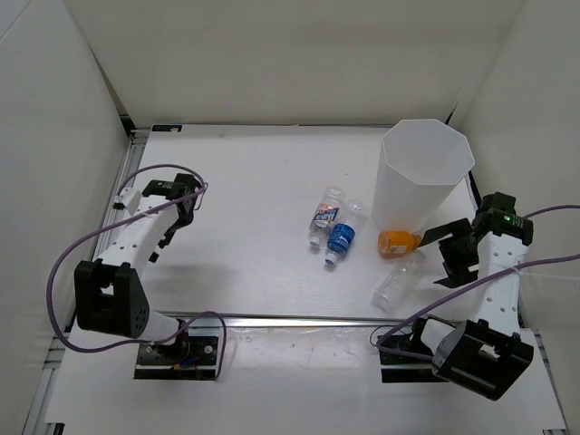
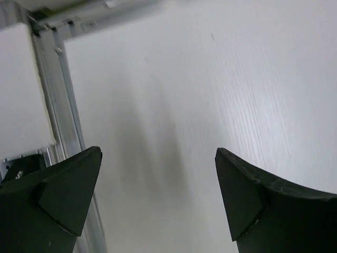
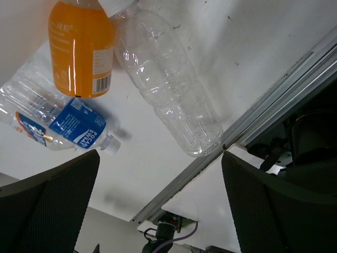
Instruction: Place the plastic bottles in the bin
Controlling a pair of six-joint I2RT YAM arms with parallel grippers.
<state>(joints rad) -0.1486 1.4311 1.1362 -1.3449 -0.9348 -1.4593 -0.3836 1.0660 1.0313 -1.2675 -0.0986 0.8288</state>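
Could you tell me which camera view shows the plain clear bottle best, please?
The right wrist view: the plain clear bottle fills the frame's middle, its ribbed body sharp, beside the orange bottle. The top external view shows the bottle small and faint against the white table. The left wrist view does not show it.

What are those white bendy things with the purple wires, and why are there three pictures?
They are two robot arms, the left arm and the right arm, bolted at the near edge of a white table. One picture looks down from above. The other two come from little cameras on each wrist, so you see the dark fingers of the left gripper and the right gripper. Both are open and hold nothing. On the table lie four small plastic bottles: a grey-label bottle, a blue-label bottle, an orange bottle and a plain clear bottle. Beside them stands a tall white bin.
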